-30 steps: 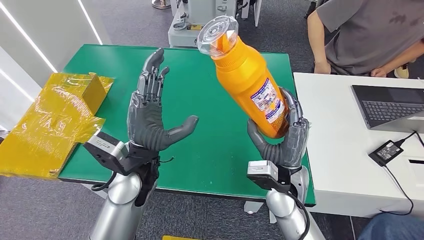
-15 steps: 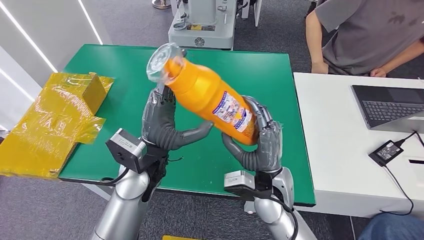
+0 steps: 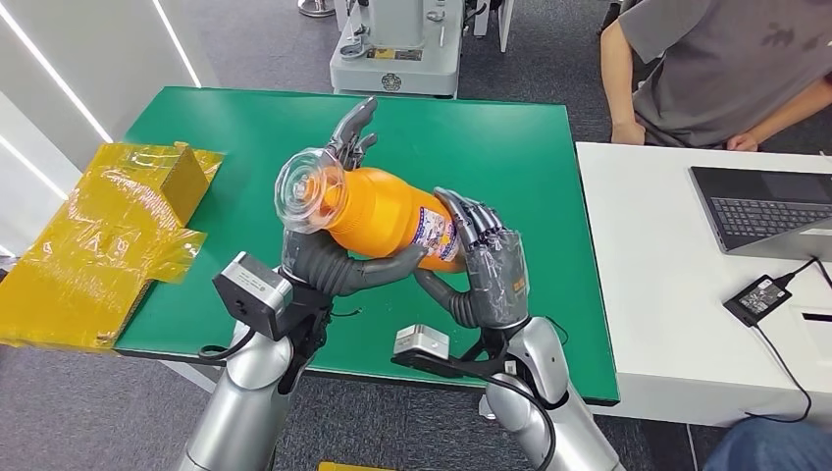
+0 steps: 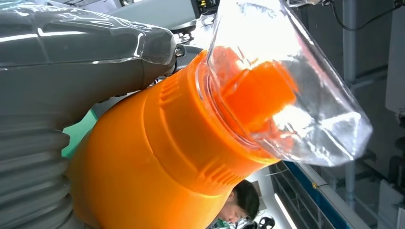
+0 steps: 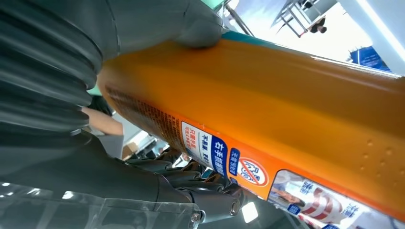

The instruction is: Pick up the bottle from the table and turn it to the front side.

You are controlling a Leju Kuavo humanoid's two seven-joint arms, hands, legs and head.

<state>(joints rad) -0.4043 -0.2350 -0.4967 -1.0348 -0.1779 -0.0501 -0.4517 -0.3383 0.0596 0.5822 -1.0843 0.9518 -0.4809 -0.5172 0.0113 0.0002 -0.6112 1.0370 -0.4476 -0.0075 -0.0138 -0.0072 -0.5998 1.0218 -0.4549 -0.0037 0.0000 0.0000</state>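
An orange bottle (image 3: 388, 216) with a clear cap (image 3: 302, 191) hangs tilted nearly flat above the green table (image 3: 491, 147), its cap toward me and to the left. My right hand (image 3: 491, 280) grips its base end, fingers wrapped over the printed label. My left hand (image 3: 319, 260) lies against the neck end, thumb under the bottle and fingers stretched straight up behind it. In the left wrist view, the bottle's shoulder (image 4: 157, 162) and cap (image 4: 286, 86) sit against the grey thumb (image 4: 71, 62). The right wrist view has the label side of the bottle (image 5: 286, 109) pressed into the hand (image 5: 57, 57).
A yellow wrapped box (image 3: 108, 235) lies over the table's left edge. To the right is a white table (image 3: 667, 294) with a laptop (image 3: 765, 206) and a power adapter (image 3: 757, 297). A person (image 3: 726, 69) sits behind it. A grey machine base (image 3: 392, 59) stands beyond the table.
My right hand has swung the bottle from upright down to the left until it is nearly flat. My left hand moved in and its thumb now sits under the bottle.
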